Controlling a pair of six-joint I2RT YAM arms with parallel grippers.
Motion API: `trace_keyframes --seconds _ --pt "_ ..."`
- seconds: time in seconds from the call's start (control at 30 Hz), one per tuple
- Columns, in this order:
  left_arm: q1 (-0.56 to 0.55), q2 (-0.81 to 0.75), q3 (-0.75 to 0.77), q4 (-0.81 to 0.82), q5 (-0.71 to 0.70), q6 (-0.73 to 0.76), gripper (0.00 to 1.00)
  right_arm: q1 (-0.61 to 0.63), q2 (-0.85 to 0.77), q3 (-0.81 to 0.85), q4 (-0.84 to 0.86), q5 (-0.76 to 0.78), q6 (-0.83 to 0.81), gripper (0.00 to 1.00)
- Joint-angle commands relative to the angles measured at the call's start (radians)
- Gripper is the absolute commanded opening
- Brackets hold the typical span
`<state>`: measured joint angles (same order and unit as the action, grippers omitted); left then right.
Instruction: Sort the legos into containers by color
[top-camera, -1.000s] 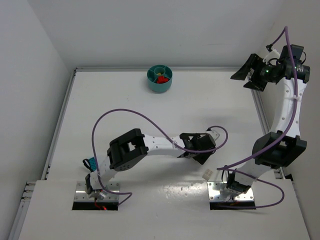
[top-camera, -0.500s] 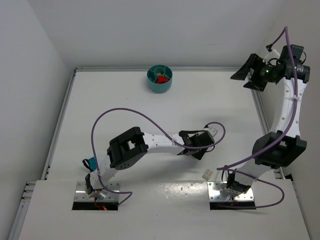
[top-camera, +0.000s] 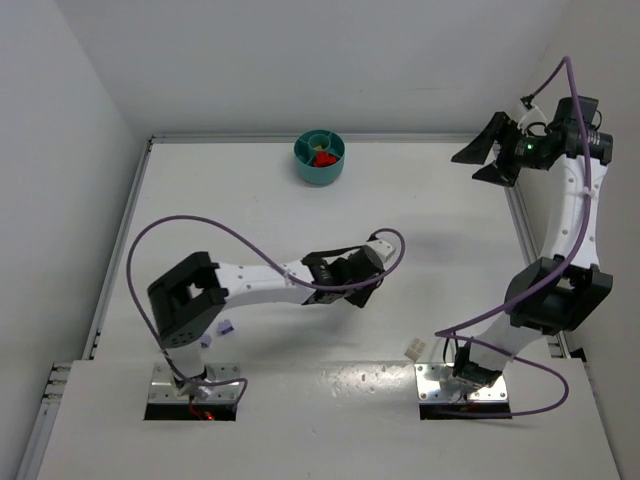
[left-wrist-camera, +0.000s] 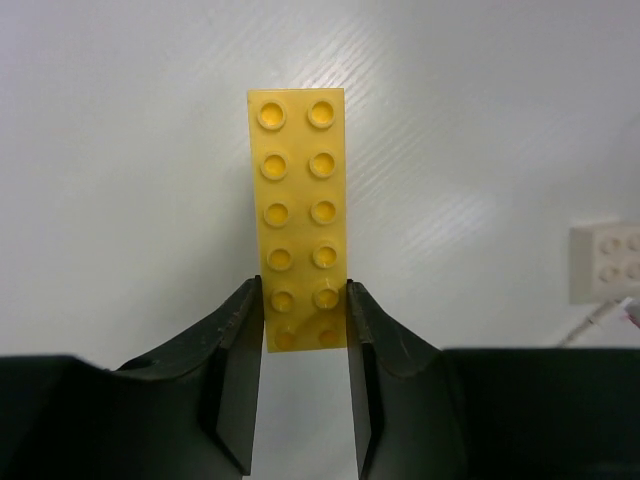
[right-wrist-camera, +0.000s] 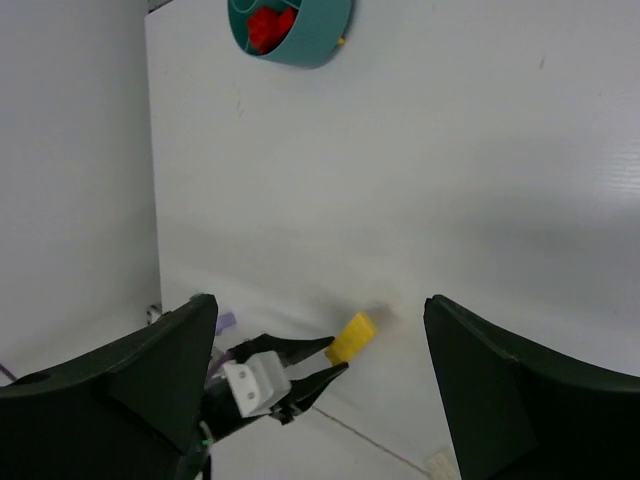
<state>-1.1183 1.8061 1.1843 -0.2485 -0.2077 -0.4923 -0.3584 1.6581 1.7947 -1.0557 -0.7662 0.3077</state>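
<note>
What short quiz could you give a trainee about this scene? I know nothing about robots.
1. True or false: the left fingers are closed on a yellow brick.
2. Which colour of bricks shows plainly inside the teal bowl? A red, B black, C white.
3. Fill in the blank: the right fingers, raised at the table's right edge, are ____ and hold nothing.

Key: 1 true; 2 A; 3 open.
</note>
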Motion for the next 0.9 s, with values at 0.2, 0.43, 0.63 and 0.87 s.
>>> trace_keyframes --seconds 0.2,0.43,0.63,0.87 --pt "0.017 -0.278 -0.098 0.109 0.079 0.314 0.18 0.024 0.055 -0.112 -0.111 -0.203 -0.174 0.81" --pt "0.087 -0.506 -0.252 0.233 0.298 0.414 0.14 0.098 0.092 -0.107 -0.352 -0.277 -0.530 0.76" --pt "0.118 -0.498 -0.189 0.195 0.266 0.486 0.14 0.197 0.074 -0.179 -0.352 -0.309 -0.568 0.71" --pt "0.140 -0.444 -0.126 0.192 0.255 0.567 0.14 0.312 0.074 -0.241 -0.352 -0.355 -0.559 0.68"
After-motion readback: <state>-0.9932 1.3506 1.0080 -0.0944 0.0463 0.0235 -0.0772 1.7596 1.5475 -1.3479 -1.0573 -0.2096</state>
